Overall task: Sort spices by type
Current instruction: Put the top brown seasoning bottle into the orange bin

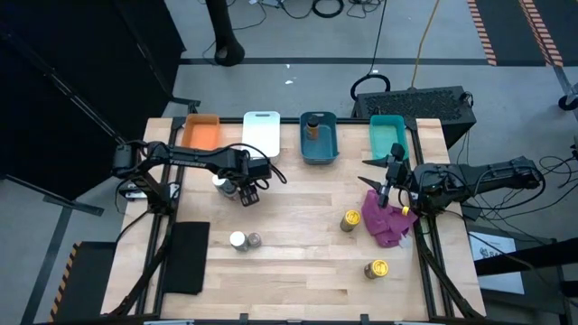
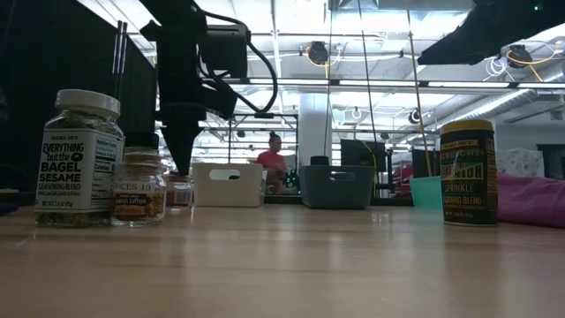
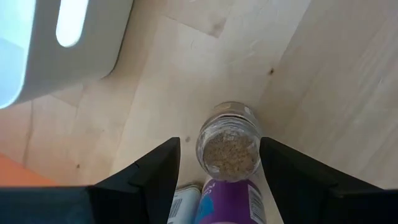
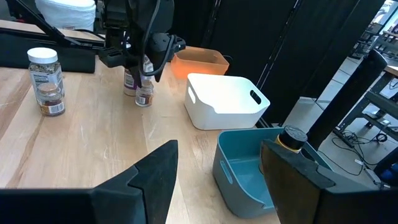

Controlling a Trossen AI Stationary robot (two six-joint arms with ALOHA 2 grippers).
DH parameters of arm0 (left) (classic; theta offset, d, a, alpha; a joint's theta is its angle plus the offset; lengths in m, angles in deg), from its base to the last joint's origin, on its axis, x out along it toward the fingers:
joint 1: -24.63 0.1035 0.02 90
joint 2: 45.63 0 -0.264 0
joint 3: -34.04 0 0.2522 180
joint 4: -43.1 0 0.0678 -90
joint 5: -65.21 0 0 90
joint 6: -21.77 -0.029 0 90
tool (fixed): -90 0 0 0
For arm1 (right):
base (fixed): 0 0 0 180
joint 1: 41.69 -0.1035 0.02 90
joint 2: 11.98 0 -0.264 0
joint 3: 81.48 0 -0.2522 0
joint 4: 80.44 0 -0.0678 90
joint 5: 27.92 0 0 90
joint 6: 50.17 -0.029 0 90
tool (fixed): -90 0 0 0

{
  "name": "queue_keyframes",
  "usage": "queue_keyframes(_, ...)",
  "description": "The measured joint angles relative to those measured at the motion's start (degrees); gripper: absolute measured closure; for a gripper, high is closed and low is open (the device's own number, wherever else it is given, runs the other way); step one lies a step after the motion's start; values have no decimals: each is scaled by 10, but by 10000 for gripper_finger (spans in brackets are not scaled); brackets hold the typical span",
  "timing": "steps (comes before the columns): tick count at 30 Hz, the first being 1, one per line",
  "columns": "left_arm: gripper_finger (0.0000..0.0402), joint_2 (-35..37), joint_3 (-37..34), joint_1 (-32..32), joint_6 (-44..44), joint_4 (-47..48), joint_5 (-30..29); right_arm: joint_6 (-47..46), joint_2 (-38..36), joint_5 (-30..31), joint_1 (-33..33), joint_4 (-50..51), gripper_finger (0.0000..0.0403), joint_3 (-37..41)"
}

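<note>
My left gripper point(image 3: 217, 180) hovers with fingers spread over a small clear jar point(image 3: 229, 142) near the white bin point(image 1: 261, 133); a purple-labelled jar point(image 3: 231, 202) touching it could get knocked over.

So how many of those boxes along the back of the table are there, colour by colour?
orange bin: 1
white bin: 1
blue bin: 1
teal bin: 1
Total: 4
</note>
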Motion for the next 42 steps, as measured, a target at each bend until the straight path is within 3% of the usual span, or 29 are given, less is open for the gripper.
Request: queue_keyframes(42, 173, 2, -1, -17, 60, 3, 39, 0, 0, 0, 0, 1, 193, 0)
